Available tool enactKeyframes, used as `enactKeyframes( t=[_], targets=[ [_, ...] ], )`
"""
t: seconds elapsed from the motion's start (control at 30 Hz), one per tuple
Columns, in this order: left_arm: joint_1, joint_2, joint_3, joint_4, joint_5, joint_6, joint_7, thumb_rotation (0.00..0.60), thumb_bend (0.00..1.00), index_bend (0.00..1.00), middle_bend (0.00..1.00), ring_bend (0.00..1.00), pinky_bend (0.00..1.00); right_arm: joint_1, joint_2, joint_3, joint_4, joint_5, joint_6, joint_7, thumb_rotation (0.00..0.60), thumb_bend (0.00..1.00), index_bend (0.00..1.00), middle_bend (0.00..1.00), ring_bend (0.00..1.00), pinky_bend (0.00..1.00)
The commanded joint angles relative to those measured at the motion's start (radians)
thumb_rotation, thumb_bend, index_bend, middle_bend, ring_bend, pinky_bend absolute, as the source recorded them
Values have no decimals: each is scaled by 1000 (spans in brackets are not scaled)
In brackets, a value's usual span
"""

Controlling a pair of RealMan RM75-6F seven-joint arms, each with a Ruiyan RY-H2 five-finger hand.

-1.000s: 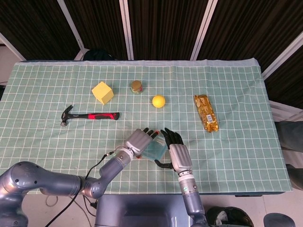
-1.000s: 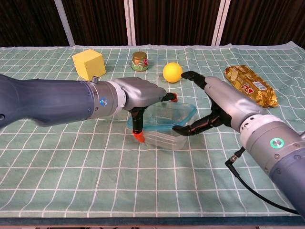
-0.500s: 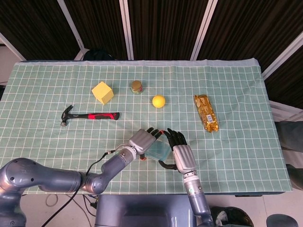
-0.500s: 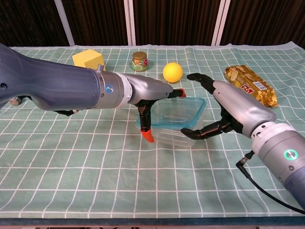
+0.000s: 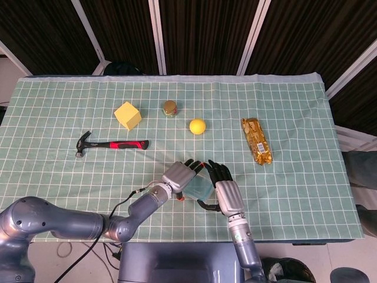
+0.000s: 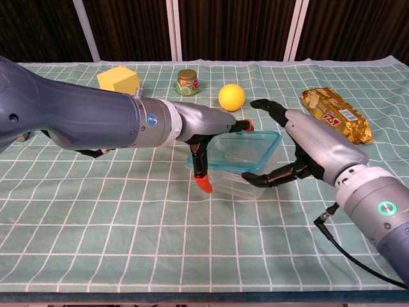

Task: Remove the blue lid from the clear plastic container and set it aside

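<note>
The blue-rimmed lid [image 6: 241, 152] [image 5: 200, 187] sits on the clear plastic container [image 6: 246, 184]. My left hand [image 6: 199, 135] [image 5: 177, 175] is around the container's left end, one orange-tipped finger on its near edge and another on its far edge. My right hand [image 6: 307, 148] [image 5: 225, 193] cups the lid's right end, with its thumb against the front edge and its fingers arched over the back. Little of the container shows in the head view, where the two hands cover it.
Further back on the green checked cloth lie a yellow cube [image 5: 127, 115], a small jar [image 5: 171, 108], a yellow ball [image 5: 197, 125] and a gold snack packet [image 5: 257, 140]. A red-handled hammer [image 5: 112, 144] lies at the left. A black cable [image 6: 348, 252] hangs from my right wrist.
The lid has stayed on the container. Both hands and the container have shifted a little to the right.
</note>
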Motion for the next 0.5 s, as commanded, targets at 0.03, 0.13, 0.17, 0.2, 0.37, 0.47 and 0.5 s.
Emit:
enactKeyframes(
  t=[0.03,0.13,0.17,0.2,0.37,0.47,0.5],
  targets=[
    [-7,0,4,2,-5,-6,-5,600,0,0,8,42,243,5,-6,8,5,-3,-1,-1,600,341,0,0,0,0],
    [-15,4,11,3,-5,-7,-1,600,0,0,1,31,230,10,-12,17,10,-4,0,-4,600,337,0,0,0,0],
    [-17,4,13,3,-7,-7,-3,600,0,0,0,23,222,11,-13,19,11,-3,0,-5,600,331,0,0,0,0],
    [-19,4,16,2,-9,-8,-2,600,0,0,0,16,214,12,-14,22,12,-3,0,-6,600,324,0,0,0,0],
    [-36,10,25,-4,-17,-6,3,600,0,0,0,12,204,15,-17,32,14,0,2,-13,600,317,0,0,0,0],
    [-43,12,25,-8,-17,-1,3,600,0,0,0,8,199,16,-16,35,14,1,1,-15,600,317,0,0,0,0],
    [-44,13,28,-9,-18,1,3,600,0,0,0,4,193,16,-15,36,14,0,2,-15,600,317,5,0,0,0]
  ],
)
